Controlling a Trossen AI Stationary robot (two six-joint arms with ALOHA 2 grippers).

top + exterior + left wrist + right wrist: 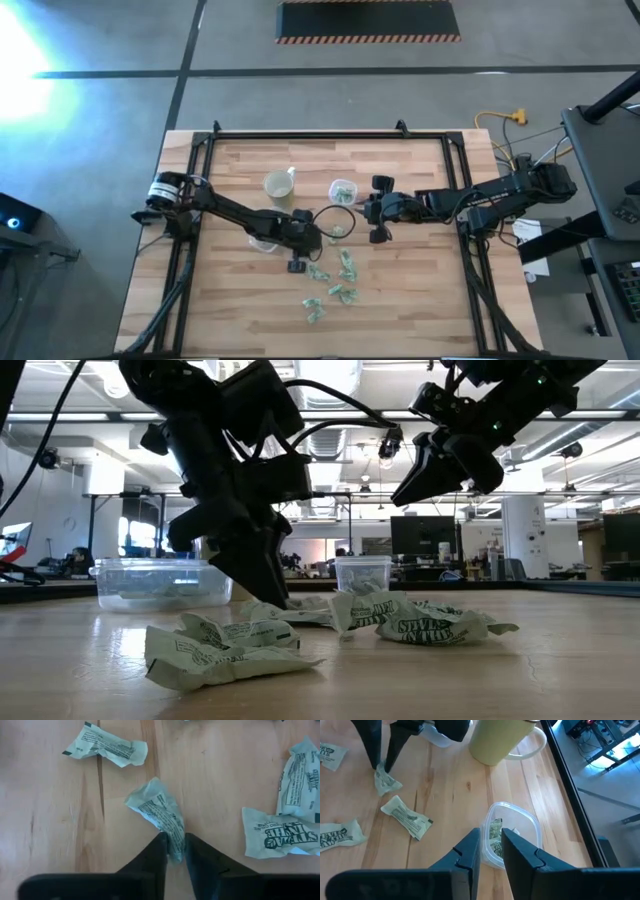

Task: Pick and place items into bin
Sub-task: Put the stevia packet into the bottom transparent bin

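Crinkled pale-green wrapped items (335, 278) lie scattered on wood.

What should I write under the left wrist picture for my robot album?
The left claw pinches a crinkled green packet on the wooden table.

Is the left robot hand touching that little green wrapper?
Touching. The left wrist view shows the left gripper with both fingertips pinching one end of the wrapped piece on the table.

arms: dark, jointed, black cables | left base: silver collar | hand (174, 851): two black tapered fingers
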